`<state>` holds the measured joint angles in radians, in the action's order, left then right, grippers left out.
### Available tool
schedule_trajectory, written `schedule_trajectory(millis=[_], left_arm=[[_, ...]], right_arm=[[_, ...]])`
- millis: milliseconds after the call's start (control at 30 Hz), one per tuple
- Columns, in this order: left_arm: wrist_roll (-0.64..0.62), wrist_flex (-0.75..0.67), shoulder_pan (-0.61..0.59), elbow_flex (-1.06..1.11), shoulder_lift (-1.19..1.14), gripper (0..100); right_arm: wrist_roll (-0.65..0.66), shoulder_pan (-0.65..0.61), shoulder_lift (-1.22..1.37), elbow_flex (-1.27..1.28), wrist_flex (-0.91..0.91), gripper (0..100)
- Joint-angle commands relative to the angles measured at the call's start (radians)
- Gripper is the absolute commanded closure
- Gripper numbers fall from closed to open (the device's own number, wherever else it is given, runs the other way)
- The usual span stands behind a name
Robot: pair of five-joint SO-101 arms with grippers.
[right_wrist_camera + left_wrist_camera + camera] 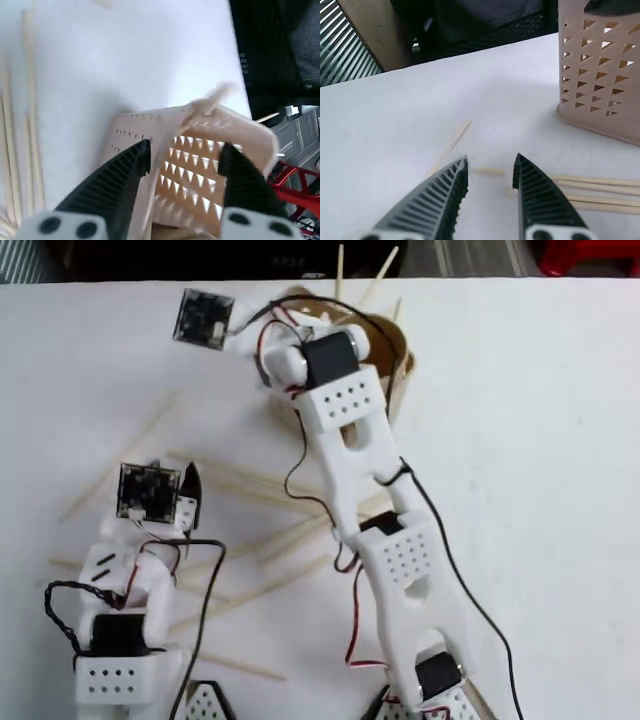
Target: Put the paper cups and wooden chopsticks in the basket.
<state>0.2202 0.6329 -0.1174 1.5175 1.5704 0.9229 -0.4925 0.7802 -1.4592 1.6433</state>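
The left tool hangs open and empty, low over the bench. Loose chopsticks lie just ahead of and beside its tips, and the basket stands farther off. The right tool is open too, holding nothing, with the basket directly below its tips. A few sticks stand in the basket. A pale blur at its rim is perhaps another.
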Motion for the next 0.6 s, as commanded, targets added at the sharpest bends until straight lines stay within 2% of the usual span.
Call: schedule_trajectory(millis=[0,167,367,567], left_arm=[[-0.005,-0.026,-0.007,-0.011,0.015,84],[-0.005,-0.026,-0.015,-0.011,0.015,84],[-0.046,-0.071,-0.113,-0.011,0.015,84],[-0.126,-0.098,-0.183,-0.014,0.015,84]], right_arm=[[-0.029,-0.027,-0.117,-0.086,0.054,72.7],[-0.031,-0.067,-0.199,-0.094,0.074,75.9],[-0.046,-0.104,-0.274,-0.078,0.081,82.4],[-0.146,-0.125,-0.420,0.190,0.081,82.3]])
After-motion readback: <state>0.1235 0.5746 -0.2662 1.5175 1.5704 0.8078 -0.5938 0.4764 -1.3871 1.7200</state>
